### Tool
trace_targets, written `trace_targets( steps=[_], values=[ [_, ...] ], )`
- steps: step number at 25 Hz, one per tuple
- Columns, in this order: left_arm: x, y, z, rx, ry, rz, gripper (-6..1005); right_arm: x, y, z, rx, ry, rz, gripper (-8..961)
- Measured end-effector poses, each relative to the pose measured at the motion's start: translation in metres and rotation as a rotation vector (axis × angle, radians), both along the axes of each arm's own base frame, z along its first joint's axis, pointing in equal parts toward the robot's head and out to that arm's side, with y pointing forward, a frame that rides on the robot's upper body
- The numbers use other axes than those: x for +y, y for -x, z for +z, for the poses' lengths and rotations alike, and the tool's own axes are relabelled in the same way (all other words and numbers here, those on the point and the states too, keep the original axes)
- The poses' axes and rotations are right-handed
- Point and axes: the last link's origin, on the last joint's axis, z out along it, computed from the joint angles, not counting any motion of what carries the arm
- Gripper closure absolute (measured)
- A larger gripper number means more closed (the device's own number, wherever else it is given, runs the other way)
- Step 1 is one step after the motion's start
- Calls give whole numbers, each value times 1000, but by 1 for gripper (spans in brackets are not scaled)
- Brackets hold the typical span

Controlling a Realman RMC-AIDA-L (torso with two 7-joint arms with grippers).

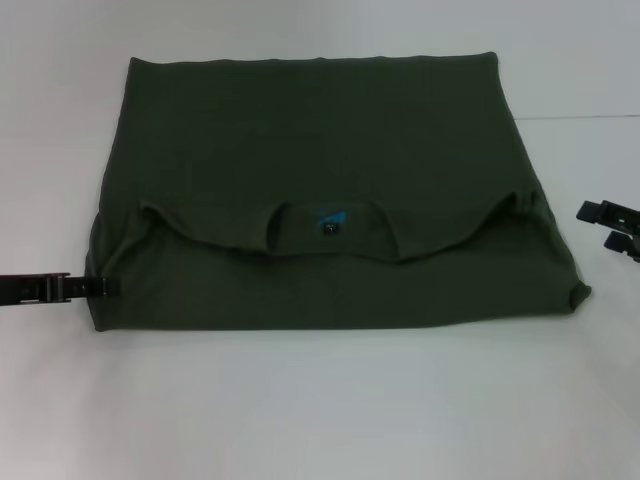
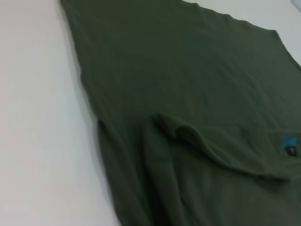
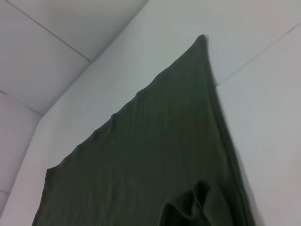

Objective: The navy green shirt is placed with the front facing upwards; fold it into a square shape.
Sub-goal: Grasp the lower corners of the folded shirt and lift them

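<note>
Shirt: we see the navy green shirt [image 1: 320, 190] lying flat on the white table [image 1: 320, 410], folded across so the collar [image 1: 330, 228] and blue neck label [image 1: 331, 218] sit mid-cloth, facing up.
Near half: a doubled band with a wavy upper edge.
Left gripper: the left gripper [image 1: 100, 287] lies low at the shirt's left edge, touching the cloth; we cannot tell whether its jaws hold it.
Right gripper: the right gripper [image 1: 598, 226] sits off the shirt's right side, apart from the cloth, jaws spread and empty.
</note>
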Motion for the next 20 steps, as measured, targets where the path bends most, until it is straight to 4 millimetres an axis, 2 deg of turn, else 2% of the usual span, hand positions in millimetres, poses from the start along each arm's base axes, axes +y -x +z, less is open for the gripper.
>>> trace_targets(
  steps=[20],
  values=[
    [-4, 0, -19, -9, 63, 16, 312, -1, 2, -5, 10, 14, 0, 85]
  ],
)
